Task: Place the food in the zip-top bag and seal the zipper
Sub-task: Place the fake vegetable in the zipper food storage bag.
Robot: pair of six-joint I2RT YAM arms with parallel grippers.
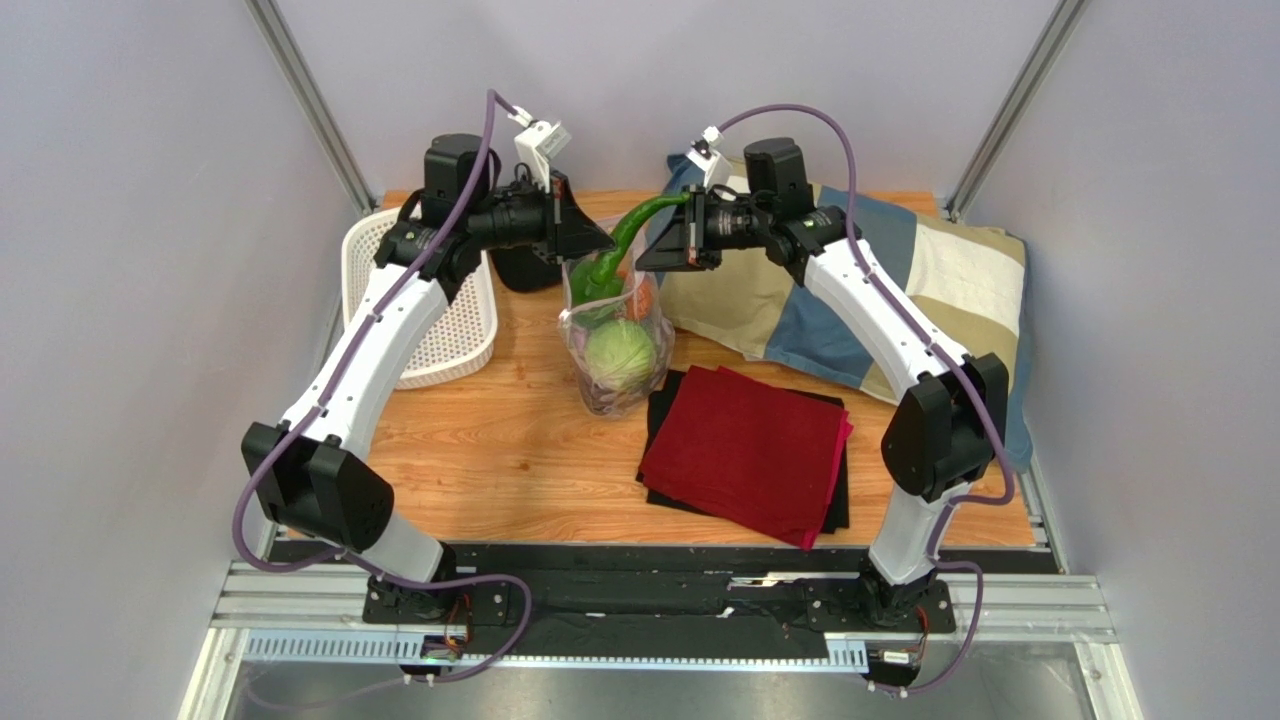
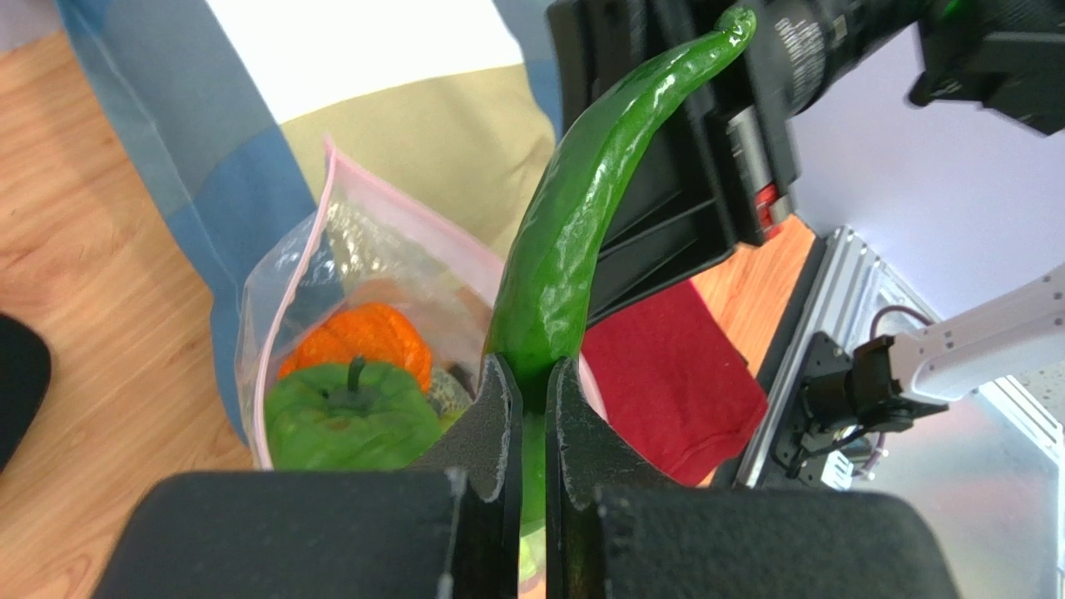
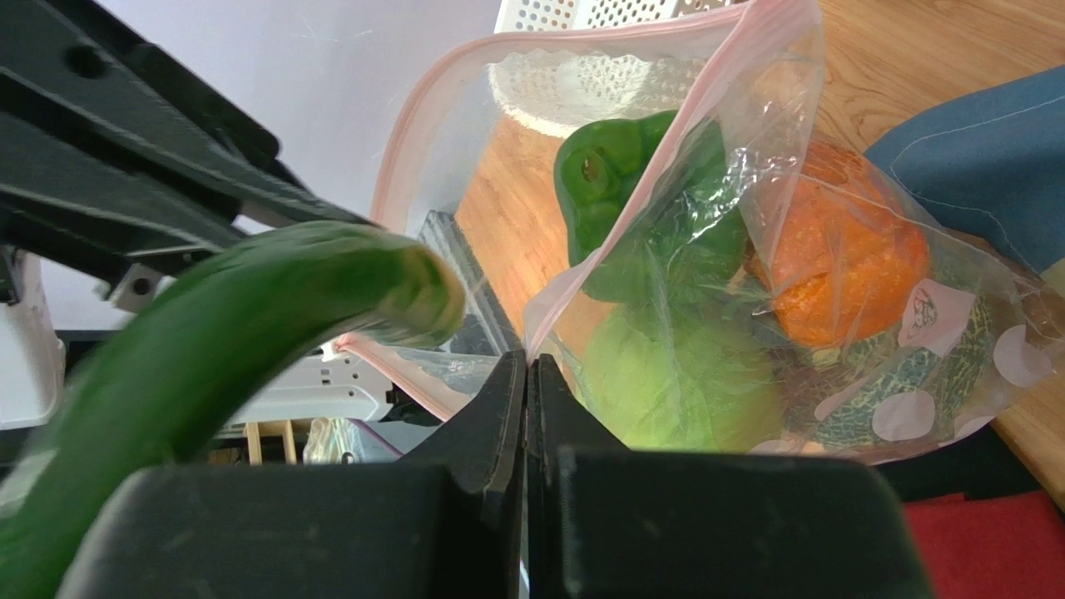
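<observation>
white basket point(image 1: 436, 308), patchwork cloth point(image 1: 932, 285), red cloth point(image 1: 751, 450)

Pale grey walls point(image 1: 150, 225) enclose a wooden table point(image 1: 511, 435), evenly lit.

My wooden bench point(image 1: 511, 450) carries a white basket point(image 1: 436, 323) at my far left and the clear bag point(image 1: 613, 368) in the middle. A red cloth point(image 1: 759, 450) lies on a black cloth point(image 1: 657, 428), with a patchwork cloth point(image 1: 932, 285) far right.

The long curved green pepper point(image 2: 569, 237) has smooth, glossy skin. The large clear zip-top bag point(image 3: 750, 87) is thin, crinkly, shiny plastic, edged by a pale pink zipper strip point(image 2: 281, 293) of smoother matt plastic. Matt, grained light wood makes the worktop point(image 1: 496, 435). The folded dark red cloth point(image 1: 751, 450) looks soft and matt; the white perforated basket point(image 1: 466, 338) is plastic.
</observation>
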